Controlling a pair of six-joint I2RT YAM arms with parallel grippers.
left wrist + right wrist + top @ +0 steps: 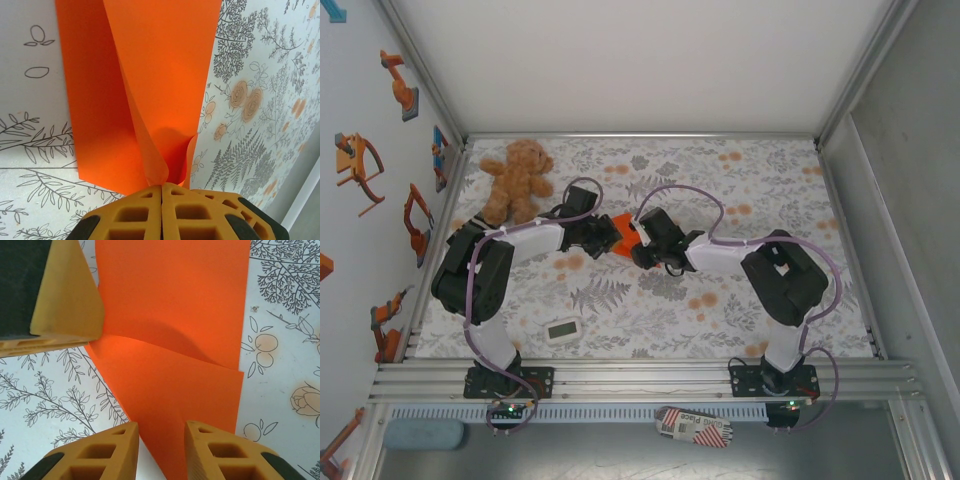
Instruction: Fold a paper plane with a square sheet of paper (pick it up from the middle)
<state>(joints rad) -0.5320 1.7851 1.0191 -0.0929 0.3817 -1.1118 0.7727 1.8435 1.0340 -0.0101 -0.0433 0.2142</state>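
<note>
The square sheet of paper (623,230), bright orange and partly folded, lies at the middle of the table between my two grippers. My left gripper (608,236) is shut on a pinched-up fold of the paper (150,75), which curls up from the jaws (162,186). My right gripper (640,243) stands open from the other side. Its two fingers straddle a pointed edge of the paper (175,315) with a gap on each side (161,440). A finger of the left gripper (65,295) shows at the upper left of the right wrist view.
A brown teddy bear (517,180) sits at the back left of the flowered tablecloth (740,300). A small white timer (562,329) lies near the front left. White walls close in the sides and back.
</note>
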